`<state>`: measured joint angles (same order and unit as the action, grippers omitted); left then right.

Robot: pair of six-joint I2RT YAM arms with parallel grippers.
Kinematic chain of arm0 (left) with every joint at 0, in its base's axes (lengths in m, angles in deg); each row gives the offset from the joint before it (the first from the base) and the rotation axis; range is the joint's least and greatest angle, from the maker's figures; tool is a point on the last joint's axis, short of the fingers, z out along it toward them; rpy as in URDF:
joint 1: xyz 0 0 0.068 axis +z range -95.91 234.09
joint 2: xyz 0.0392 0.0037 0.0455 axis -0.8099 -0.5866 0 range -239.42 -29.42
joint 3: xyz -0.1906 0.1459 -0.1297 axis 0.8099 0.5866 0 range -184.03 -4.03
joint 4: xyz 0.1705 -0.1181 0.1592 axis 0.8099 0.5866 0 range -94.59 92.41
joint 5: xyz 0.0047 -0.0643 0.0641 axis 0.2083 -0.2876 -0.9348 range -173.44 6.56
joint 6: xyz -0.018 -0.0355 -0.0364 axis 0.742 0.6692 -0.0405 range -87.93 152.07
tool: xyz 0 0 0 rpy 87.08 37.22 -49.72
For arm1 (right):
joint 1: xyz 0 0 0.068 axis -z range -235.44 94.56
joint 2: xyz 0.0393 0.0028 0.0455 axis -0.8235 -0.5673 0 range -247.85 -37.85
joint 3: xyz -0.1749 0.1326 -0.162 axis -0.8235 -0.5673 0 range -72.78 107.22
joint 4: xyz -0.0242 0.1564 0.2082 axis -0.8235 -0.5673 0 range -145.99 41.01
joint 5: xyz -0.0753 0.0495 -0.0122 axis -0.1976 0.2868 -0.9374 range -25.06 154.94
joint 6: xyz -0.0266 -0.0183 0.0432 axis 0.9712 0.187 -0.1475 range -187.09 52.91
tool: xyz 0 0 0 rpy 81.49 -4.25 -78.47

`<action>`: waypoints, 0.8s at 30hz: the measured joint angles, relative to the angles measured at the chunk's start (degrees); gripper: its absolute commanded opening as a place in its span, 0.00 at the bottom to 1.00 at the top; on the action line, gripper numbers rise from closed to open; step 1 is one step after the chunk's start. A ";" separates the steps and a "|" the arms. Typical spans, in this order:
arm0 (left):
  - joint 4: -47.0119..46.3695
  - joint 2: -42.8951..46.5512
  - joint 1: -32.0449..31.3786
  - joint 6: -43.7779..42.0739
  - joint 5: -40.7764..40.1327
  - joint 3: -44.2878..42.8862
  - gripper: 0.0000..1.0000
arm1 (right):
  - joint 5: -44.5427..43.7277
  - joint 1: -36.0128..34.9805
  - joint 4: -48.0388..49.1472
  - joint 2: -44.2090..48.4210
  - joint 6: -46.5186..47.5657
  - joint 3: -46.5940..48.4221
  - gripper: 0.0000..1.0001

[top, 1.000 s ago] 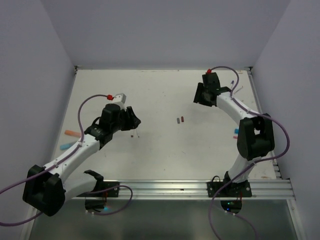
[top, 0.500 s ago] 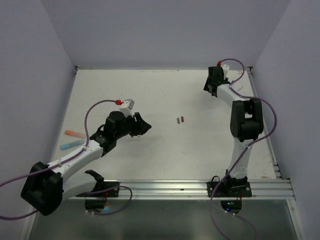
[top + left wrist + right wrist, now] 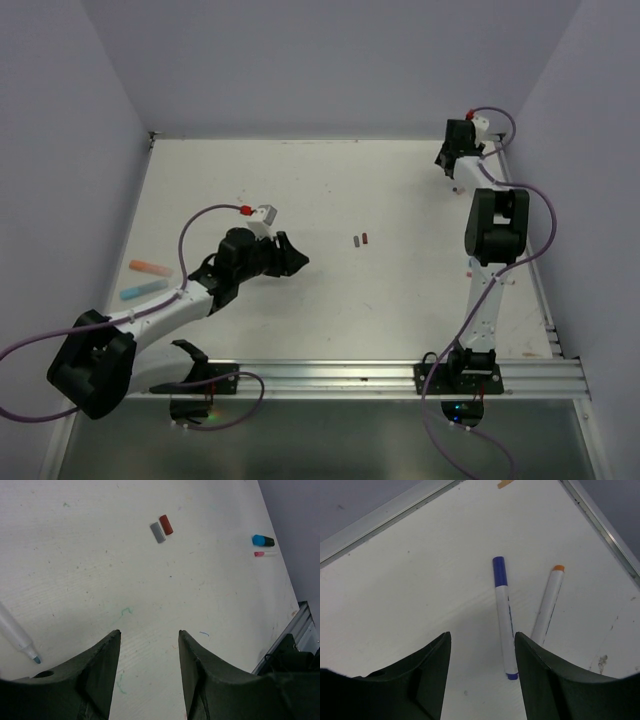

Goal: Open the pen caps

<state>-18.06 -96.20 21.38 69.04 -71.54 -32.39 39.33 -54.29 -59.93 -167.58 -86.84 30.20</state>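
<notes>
The left pincer [image 3: 149, 632] stood partly open and empty, with the grey cap [image 3: 158, 532] and dark red cap [image 3: 165, 524] side by side on the bench [image 3: 75, 555] at its 12 o'clock. The right pincer [image 3: 482, 636] gaped empty, a blue cap [image 3: 499, 571] at its 12 o'clock.

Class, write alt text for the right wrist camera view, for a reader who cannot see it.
A white pen with a blue cap lies close beside another pen with an orange tip on a white table. The right arm's dark fingers stand open and empty in the foreground.
</notes>
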 measured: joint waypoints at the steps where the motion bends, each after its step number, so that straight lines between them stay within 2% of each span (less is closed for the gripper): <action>1: -0.09 -0.11 0.00 0.00 0.02 0.02 0.53 | 0.24 0.61 -0.15 -0.46 0.04 0.44 0.57; 16: -2.60 -2.05 0.00 -0.07 1.49 0.13 0.53 | 7.13 3.91 -2.95 -6.88 0.35 4.17 0.52; 19: -2.78 -2.16 0.00 -0.07 1.75 0.13 0.53 | 8.20 4.15 -4.09 -7.48 -0.04 5.66 0.49; 21: -2.78 -2.16 0.00 -0.07 1.95 0.13 0.53 | 8.52 4.31 -4.46 -7.58 -0.15 5.88 0.40; 24: -2.78 -2.16 0.00 -0.07 2.21 0.13 0.53 | 8.63 4.55 -6.08 -7.89 -0.44 6.99 0.37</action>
<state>-20.84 -98.36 21.38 68.97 -69.33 -32.26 47.97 -49.74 -66.00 -175.47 -87.28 37.20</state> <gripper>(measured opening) 0.526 0.392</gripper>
